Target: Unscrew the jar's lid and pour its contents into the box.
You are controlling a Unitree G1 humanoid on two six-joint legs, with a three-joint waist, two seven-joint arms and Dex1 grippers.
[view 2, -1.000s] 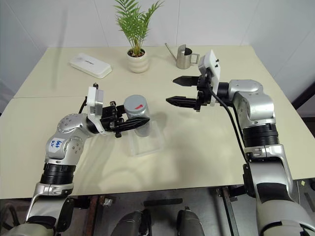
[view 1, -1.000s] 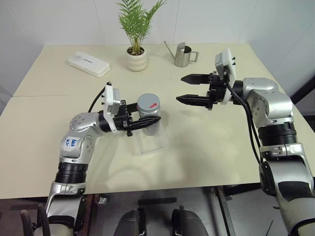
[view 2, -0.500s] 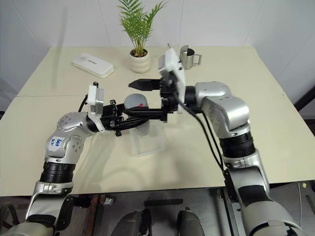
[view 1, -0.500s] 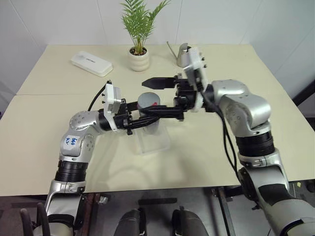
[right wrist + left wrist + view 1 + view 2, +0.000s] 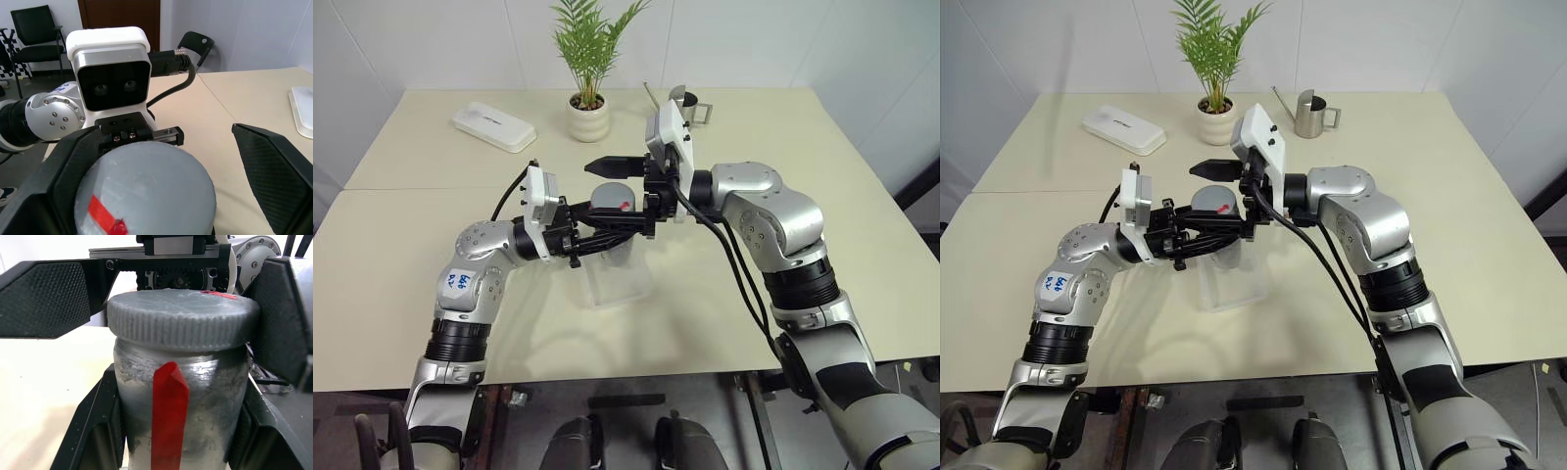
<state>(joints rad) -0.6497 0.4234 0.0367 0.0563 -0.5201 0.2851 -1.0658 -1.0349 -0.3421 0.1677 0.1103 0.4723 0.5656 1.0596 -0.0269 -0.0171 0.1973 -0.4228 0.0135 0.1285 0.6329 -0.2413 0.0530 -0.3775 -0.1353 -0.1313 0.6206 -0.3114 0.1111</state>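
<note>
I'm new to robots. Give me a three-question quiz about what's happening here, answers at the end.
1. True or false: the lid is already off the jar.
2. Which gripper grips the jar? A) left B) right C) neither
3. Fill in: the clear box sits on the table right under the ____.

Key
1. False. The lid sits on the jar.
2. A. The left gripper is shut on the jar's body, while the right gripper is open, a finger on each side of the lid, not yet closed on it.
3. Jar.
</note>
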